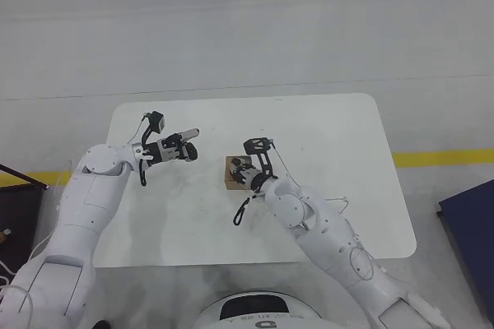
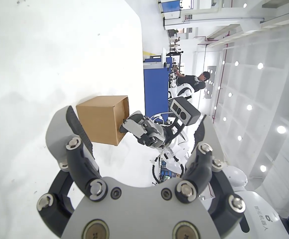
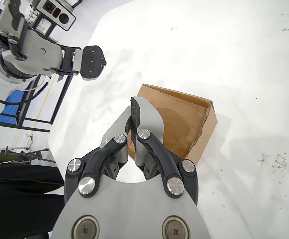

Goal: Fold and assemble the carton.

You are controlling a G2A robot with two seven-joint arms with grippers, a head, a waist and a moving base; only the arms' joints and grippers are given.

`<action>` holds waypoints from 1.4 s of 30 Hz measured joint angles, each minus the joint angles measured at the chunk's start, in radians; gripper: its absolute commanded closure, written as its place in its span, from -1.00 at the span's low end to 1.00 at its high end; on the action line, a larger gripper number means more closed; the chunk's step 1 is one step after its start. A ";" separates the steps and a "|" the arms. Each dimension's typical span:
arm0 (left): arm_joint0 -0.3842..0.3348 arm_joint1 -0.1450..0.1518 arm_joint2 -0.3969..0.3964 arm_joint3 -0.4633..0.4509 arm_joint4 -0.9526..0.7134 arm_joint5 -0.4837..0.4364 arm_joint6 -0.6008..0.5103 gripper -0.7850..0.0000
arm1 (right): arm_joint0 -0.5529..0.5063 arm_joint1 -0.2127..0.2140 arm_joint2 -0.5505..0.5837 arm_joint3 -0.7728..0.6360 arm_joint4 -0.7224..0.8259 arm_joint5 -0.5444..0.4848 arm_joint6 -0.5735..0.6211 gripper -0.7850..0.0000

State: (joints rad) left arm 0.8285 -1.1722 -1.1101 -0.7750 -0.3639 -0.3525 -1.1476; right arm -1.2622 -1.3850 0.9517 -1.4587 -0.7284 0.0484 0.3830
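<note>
A small brown carton [image 1: 229, 165] stands near the middle of the white table [image 1: 329, 132], one side open. My right gripper [image 1: 238, 173] sits at that open side, shut on the carton's wall; in the right wrist view the cardboard [image 3: 184, 118] runs between the right gripper's [image 3: 134, 106] closed fingers. My left gripper [image 1: 190, 143] hovers a short way from the carton on its closed side, open and holding nothing. The left wrist view looks between its wide-spread fingers [image 2: 71, 123] at the carton [image 2: 97, 120] and the right gripper [image 2: 124, 126] beyond.
The table's surface spreads bare around the carton. A yellow line [image 1: 453, 156] crosses the floor beside the table. A dark blue object [image 1: 477, 238] stands on the floor off one end, a dark cart [image 1: 4, 201] off the other.
</note>
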 measured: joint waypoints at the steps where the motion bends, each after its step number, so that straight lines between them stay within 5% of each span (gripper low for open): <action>1: 0.000 0.000 0.000 0.000 0.000 0.000 0.000 -1.00 | 0.001 0.000 0.001 -0.001 -0.001 0.002 0.002 1.00; 17: 0.000 0.000 0.000 0.000 0.000 0.000 0.000 -1.00 | -0.007 -0.001 -0.001 -0.031 -0.005 0.000 0.019 1.00; 28: 0.000 0.000 0.000 0.000 0.000 0.000 0.000 -1.00 | -0.126 0.032 0.206 -0.077 0.097 0.002 -0.055 1.00; 37: 0.000 0.000 0.000 0.000 0.000 0.000 0.000 -1.00 | -0.105 0.025 0.154 -0.013 0.167 -0.060 0.035 1.00; 42: 0.000 0.000 0.000 0.000 0.000 0.000 0.000 -1.00 | -0.122 0.033 0.206 -0.020 0.166 -0.043 -0.016 1.00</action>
State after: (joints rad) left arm 0.8285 -1.1722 -1.1101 -0.7750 -0.3639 -0.3525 -1.1476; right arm -1.3845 -1.3518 1.1575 -1.4784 -0.5625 0.0056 0.3670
